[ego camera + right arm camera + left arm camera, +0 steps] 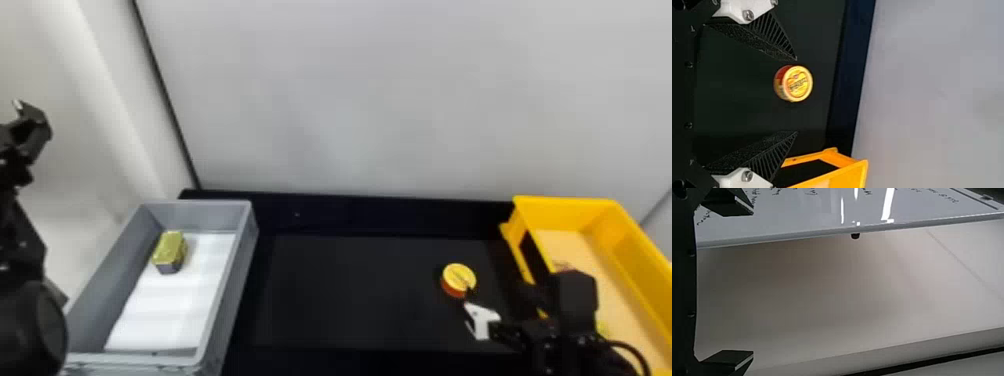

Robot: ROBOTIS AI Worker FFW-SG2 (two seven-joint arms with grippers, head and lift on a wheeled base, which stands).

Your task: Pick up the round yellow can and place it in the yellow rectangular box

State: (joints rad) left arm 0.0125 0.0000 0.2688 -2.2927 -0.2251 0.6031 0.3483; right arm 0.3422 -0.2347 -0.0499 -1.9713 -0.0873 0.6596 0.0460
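We see the round yellow can (458, 280) standing on the black table (350, 290), its yellow lid up and a red band round its side, near the yellow rectangular box (567, 204); the right claw (495, 295) is spread, and in its own wrist view the can shows between the fingertips, nearer one of them, though we cannot tell whether that finger touches it; the table is a flat matt black surface with a raised black strip (350, 215) along its far side; the yellow box sits at the table's right, pale inside, with a dark opening in the wall facing the can, and we make out small things in it too blurred to name; at the left stands a grey bin (248, 240), white-lined, with a gold tin (171, 247) inside; beyond the table we see a plain pale grey wall (350, 100), meeting a whiter panel (90, 75) along a dark upright line; the left claw (27, 122) is parked at the left edge, spread and holding nothing; its wrist view gives us a whiteboard (801, 211) with handwriting and bright reflections.
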